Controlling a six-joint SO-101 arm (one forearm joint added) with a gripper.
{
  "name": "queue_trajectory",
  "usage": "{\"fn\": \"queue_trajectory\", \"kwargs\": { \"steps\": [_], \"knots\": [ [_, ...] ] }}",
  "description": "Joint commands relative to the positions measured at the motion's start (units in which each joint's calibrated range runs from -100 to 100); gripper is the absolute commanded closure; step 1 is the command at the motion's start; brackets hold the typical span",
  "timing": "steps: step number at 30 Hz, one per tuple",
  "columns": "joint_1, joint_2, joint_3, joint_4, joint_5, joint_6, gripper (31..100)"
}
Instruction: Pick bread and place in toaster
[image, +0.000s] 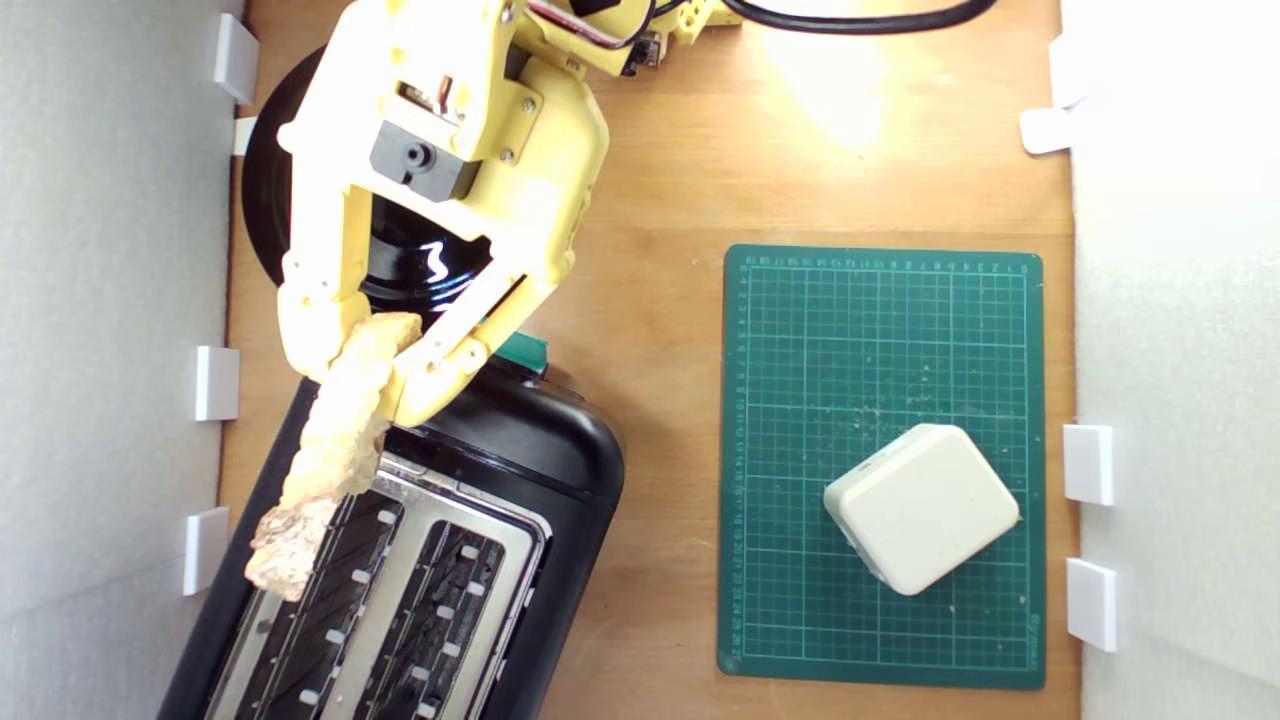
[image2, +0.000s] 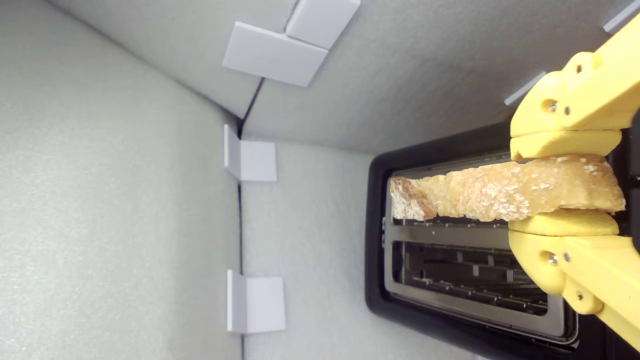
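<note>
1. Yellow gripper (image: 365, 365) is clamped on the bread (image: 325, 455); its two fingers (image2: 562, 145) press the slice from both flat sides near one end.
2. The bread is a thin slice seen on its edge, with a pale, rough crumb and a tan-brown crust that becomes darker at the free end. Small light flakes show on its surface in the wrist view.
3. The slice is held in the air above the toaster (image: 520, 450), and it lies along the slot nearest the exterior view's left. I cannot tell if its lower edge already touches the metal.
4. The toaster is black with a silver top plate and two long open slots; a small teal-green lever (image: 525, 350) shows at its end just beside the gripper.
5. A round glossy black plate (image: 265, 200) lies partly under the arm, near the toaster.
6. On the exterior view's right, well apart, a cream-white rounded block (image: 920, 508) rests on a green cutting mat (image: 880, 330).
7. All stands on a wooden table (image: 660, 300).
</note>
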Motion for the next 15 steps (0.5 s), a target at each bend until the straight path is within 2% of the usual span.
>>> {"fn": "queue_trajectory", "kwargs": {
  "steps": [1,5,8,12,15],
  "knots": [
    [0.4,0.2,-2.2,0.2,-2.3,-0.2,74.5],
    [0.6,2.0,-2.2,-0.3,-2.3,-0.2,74.5],
    [2.3,2.7,-2.3,-1.3,-2.3,0.7,74.5],
    [6.2,3.6,-2.3,-8.6,-2.3,3.8,74.5],
    [8.7,4.5,-2.4,-11.2,-2.3,5.1,74.5]
  ]
}}
